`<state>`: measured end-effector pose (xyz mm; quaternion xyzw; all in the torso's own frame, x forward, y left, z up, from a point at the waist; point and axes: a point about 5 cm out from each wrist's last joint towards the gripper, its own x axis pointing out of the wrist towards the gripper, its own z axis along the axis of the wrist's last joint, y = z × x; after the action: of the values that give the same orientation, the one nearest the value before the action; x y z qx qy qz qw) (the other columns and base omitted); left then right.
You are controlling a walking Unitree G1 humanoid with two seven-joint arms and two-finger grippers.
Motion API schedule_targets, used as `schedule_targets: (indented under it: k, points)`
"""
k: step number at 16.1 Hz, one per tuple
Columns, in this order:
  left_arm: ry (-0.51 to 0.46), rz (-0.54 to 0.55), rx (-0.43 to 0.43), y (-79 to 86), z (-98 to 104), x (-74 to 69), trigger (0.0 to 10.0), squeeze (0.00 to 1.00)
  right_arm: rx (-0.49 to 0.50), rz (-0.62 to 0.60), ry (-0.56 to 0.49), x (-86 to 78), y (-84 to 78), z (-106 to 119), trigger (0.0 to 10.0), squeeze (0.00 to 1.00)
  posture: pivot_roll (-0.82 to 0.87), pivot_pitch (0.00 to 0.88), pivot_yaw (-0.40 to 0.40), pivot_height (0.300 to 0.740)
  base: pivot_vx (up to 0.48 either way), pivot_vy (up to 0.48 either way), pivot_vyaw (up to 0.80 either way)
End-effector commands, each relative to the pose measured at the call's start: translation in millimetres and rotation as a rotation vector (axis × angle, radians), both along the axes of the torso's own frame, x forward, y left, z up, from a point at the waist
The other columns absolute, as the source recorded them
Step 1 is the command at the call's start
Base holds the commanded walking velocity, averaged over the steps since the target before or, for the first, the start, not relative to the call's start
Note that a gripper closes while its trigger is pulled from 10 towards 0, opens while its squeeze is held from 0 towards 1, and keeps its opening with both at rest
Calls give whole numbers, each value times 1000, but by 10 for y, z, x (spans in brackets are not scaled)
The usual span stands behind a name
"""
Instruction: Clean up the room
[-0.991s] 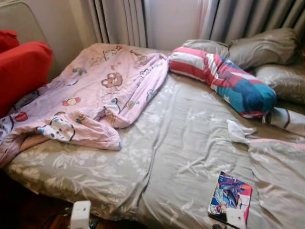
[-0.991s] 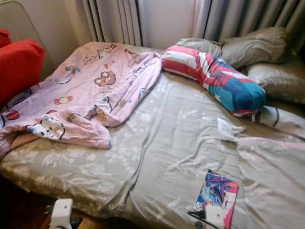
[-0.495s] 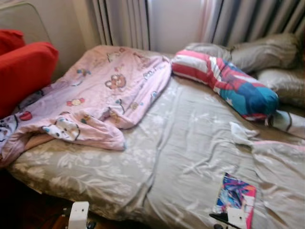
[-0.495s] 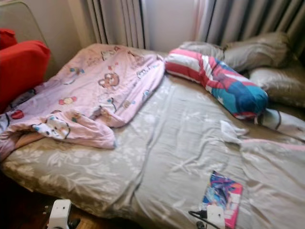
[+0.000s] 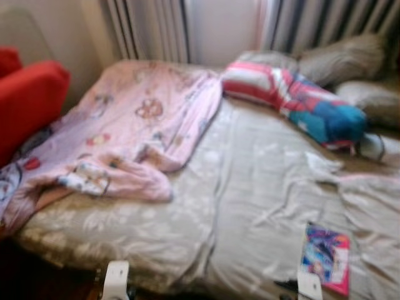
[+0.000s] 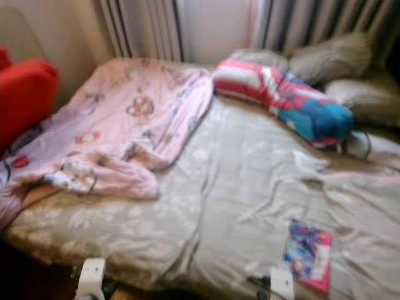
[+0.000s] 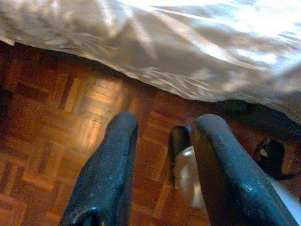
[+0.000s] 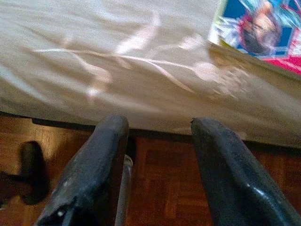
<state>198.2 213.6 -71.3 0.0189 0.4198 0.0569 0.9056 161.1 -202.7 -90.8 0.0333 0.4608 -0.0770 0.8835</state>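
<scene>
Grey-beige bedding with a pale leaf print covers the bed (image 5: 250, 187) before us, rumpled into long creases. The head views are blurred, so fine detail is lost to us. A pink cartoon-print blanket (image 5: 125, 131) lies bunched over the left half of the bed, its near edge rolled into a thick fold. Beside it on the far left sits a red cushion (image 5: 28, 103). Toward the head of the bed a striped pillow in pink, white, blue and teal (image 5: 294, 103) lies at a slant, with two grey pillows (image 5: 340, 59) behind it against the grey curtains (image 5: 150, 28) and a pale wall. A small crumpled white cloth (image 5: 322, 165) rests on the sheet to the right. Near the bed's front edge on the right lies a colourful comic book (image 5: 326, 257) with a pink border, flat on the sheet.

Our left pincer (image 7: 160, 141) hangs low over the wooden parquet floor (image 7: 51, 117) just off the bed's edge, its two black fingers apart and holding nothing. Our right pincer (image 8: 157, 141) likewise hovers at the bed's edge, fingers parted and empty, with the comic book lying on the sheet a little beyond them.
</scene>
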Motion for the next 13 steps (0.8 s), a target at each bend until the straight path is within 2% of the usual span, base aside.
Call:
schedule_targets:
  k: [1, 5, 7, 11, 13]
  points:
    - [35, 14, 27, 90, -36, -101, 10000, 0, 25, 5, -2, 31, 97, -3, 10000, 0, 81, 68, 27, 740, 0, 349, 0]
    - [12, 15, 32, 122, 17, -12, 10000, 0, 27, 5, -6, 46, 108, 2, 10000, 0, 81, 69, 29, 740, 0, 353, 0]
    - [-7, 23, 41, 247, 76, 35, 10000, 0, 28, 6, -6, 51, 113, 3, 10000, 0, 82, 69, 30, 740, 0, 351, 0]
    - [-7, 37, 51, 402, 105, 2, 10000, 0, 28, 7, -5, 54, 114, 3, 10000, 0, 81, 71, 30, 740, 0, 352, 0]
    - [-3, 39, 51, 414, 100, -16, 10000, 0, 27, 7, -5, 53, 112, 3, 10000, 0, 82, 71, 30, 740, 0, 352, 0]
